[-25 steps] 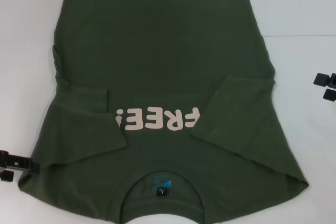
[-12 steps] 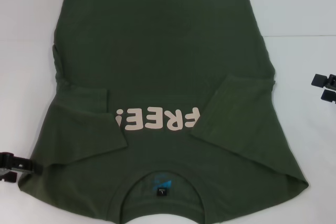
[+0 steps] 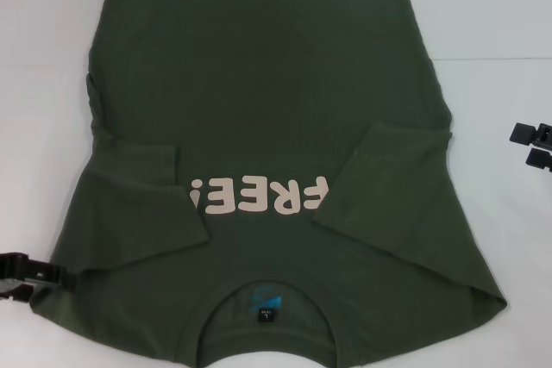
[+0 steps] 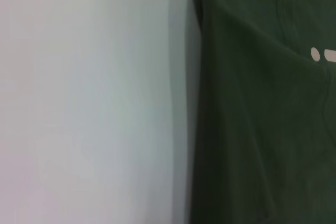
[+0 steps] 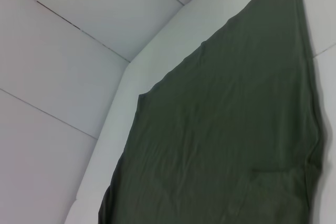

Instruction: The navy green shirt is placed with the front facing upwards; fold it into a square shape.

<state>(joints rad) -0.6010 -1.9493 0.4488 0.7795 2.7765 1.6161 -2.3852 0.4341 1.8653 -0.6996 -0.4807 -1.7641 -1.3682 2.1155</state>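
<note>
- You see the dark olive-green short-sleeved cotton shirt (image 3: 267, 127) spread on the white table (image 3: 492, 32), collar nearest the robot, both sleeves folded inward over the pale pink lettering (image 3: 259, 196).
- Your left gripper (image 3: 26, 271) sits at the shirt's left shoulder edge; I cannot tell its finger state.
- Your right gripper (image 3: 535, 144) hangs beyond the shirt's right side, apart from the cloth; fingers open.

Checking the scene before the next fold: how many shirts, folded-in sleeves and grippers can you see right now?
Navy green shirt: 1
Sleeves folded in over the shirt, left sleeve and right sleeve: 2
Grippers, left gripper at the shirt's near left edge, right gripper off to the right: 2
Total: 5
</note>
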